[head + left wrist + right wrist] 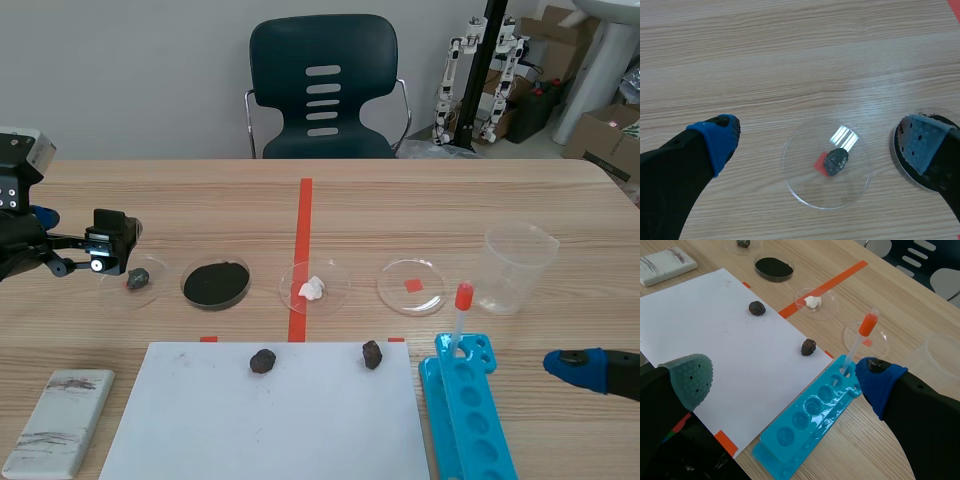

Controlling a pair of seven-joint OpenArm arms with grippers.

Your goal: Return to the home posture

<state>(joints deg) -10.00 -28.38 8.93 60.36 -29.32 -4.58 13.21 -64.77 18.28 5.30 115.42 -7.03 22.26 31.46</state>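
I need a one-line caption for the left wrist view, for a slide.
Open left hand over a clear dish holding a small dark rock.

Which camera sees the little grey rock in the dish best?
The left wrist view: the grey rock lies close below, right in the middle of its clear dish. The scene view shows it only small. The right wrist view barely catches it, far away.
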